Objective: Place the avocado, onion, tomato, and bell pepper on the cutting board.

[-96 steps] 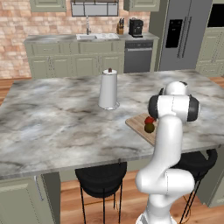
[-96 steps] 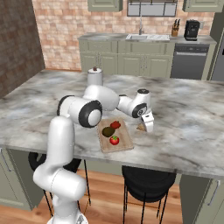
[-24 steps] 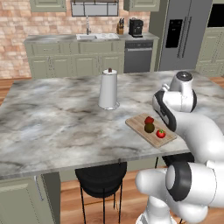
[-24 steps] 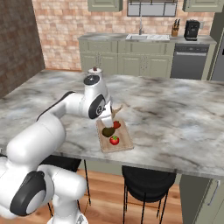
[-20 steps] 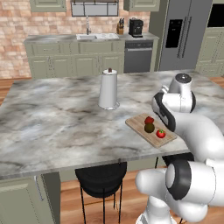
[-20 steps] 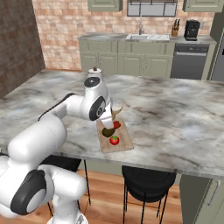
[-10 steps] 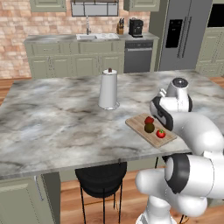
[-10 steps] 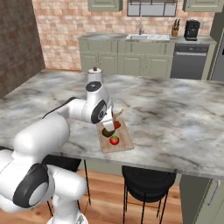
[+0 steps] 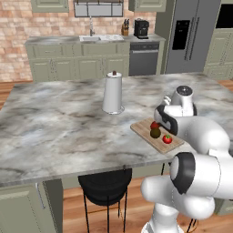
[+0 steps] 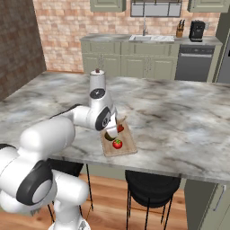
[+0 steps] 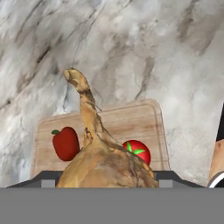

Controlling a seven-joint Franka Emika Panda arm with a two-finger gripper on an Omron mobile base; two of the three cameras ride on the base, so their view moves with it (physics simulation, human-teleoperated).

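My gripper (image 11: 107,175) is shut on the onion (image 11: 103,162), a tan bulb whose long pointed tip sticks up in the hand view. Below it lies the light wooden cutting board (image 11: 118,118). On the board sit the red bell pepper (image 11: 65,143) and the green-topped tomato (image 11: 136,151). In the right base view the gripper (image 10: 116,127) hovers just over the board (image 10: 127,144), next to the pepper (image 10: 120,129), the dark avocado (image 10: 109,136) and the tomato (image 10: 117,143). The left base view shows the board (image 9: 144,129) with the avocado (image 9: 155,133) and tomato (image 9: 167,139).
The board lies near the front edge of a marble island counter (image 9: 59,132). A white paper-towel roll with a dark knob (image 9: 113,93) stands behind and left of the board. Black stools (image 10: 150,184) sit under the counter's front edge.
The hand, still holding the onion, has come down closer over the back part of the cutting board. The pepper, avocado and tomato on the board have stayed put.
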